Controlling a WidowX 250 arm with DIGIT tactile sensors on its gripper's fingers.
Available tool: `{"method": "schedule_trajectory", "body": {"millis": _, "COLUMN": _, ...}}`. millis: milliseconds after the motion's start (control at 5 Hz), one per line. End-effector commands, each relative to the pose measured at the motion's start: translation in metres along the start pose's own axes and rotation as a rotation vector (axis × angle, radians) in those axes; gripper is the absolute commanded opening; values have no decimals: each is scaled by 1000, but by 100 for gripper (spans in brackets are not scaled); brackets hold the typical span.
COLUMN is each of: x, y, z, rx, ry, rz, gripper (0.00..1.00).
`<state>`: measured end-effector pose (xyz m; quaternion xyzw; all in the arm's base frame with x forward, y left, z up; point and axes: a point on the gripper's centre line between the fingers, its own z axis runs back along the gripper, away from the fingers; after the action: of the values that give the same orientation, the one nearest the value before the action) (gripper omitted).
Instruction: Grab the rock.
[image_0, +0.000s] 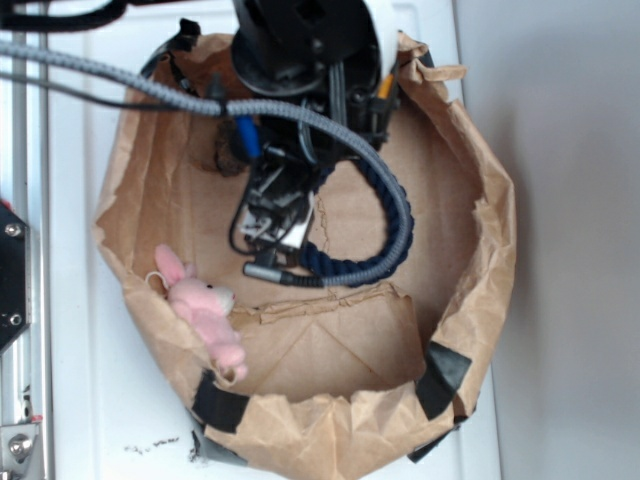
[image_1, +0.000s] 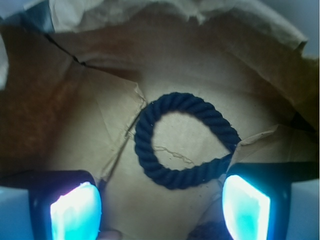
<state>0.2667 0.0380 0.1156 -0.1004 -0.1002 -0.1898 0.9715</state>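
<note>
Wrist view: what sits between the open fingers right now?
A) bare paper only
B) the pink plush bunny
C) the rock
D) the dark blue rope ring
D: the dark blue rope ring lies flat on the brown paper bag floor, ahead of and between the two lit fingers, with the gripper open and nothing in it.

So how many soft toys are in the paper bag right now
1. A pink plush bunny lies against the paper bag's left wall in the exterior view. The arm covers much of the floor, so another could be hidden.
</note>
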Motion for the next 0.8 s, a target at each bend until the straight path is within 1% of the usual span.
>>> {"method": "schedule_trajectory", "body": {"millis": 0, "x": -17, "y": 34, "z": -3, "rx": 66, "ry": 6, "rz": -65, "gripper": 100}}
{"method": "schedule_trajectory", "body": {"millis": 200, "x": -22, "y": 39, "z": 3, "rx": 60, "ry": 54, "rz": -72, "gripper": 100}}
{"method": "schedule_trajectory", "body": {"millis": 400, "x": -35, "y": 32, "z": 11, "rx": 96, "ry": 76, "rz": -102, "gripper": 100}}
{"method": "schedule_trajectory", "body": {"millis": 600, "x": -40, "y": 21, "z": 7, "rx": 143, "ry": 120, "rz": -124, "gripper": 100}}
